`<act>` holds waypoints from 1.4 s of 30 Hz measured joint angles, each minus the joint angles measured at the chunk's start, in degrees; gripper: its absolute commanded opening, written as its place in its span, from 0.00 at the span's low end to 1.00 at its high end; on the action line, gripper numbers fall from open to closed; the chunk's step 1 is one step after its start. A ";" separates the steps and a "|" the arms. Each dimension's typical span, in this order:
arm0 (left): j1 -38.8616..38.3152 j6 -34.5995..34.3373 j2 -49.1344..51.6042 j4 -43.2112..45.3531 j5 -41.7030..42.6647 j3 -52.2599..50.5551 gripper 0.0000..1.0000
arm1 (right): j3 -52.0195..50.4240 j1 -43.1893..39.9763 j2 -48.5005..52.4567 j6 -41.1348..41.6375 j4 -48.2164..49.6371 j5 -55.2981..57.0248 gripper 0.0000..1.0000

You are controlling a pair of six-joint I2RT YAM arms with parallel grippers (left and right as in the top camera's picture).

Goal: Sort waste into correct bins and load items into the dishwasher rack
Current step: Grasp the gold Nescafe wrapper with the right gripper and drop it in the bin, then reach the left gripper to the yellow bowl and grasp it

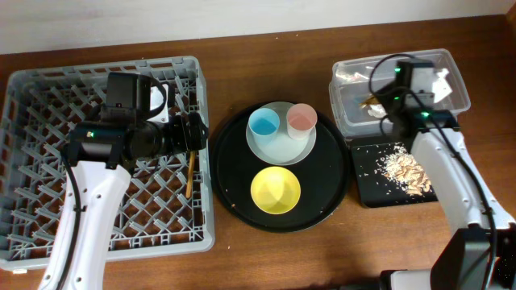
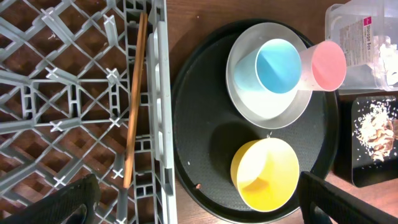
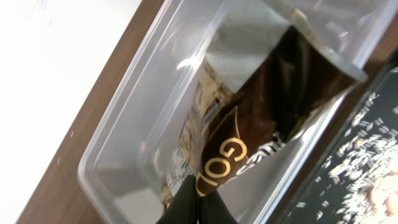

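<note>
Grey plastic lattice rack (image 1: 32,105) at frame left holds a wooden chopstick (image 1: 189,179); round black tray (image 1: 234,189) centre; clear plastic tub (image 1: 461,89), foil wrapper (image 3: 261,106) inside, upper right; shallow black rectangular tray (image 1: 367,177) below it.

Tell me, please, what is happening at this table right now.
The right claw is pinched on the gold foil wrapper inside the clear tub, next to the black tray holding the food scraps. The left claw hangs open and empty over the edge of the dishwasher rack, where a chopstick lies. The plate, blue cup, pink cup and yellow bowl sit on the round black tray, not yet loaded.
</note>
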 measured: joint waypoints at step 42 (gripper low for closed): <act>-18.99 5.97 0.00 -1.05 6.29 0.00 0.60 | 3.41 -7.80 -20.65 -22.73 -34.53 -1.42 0.98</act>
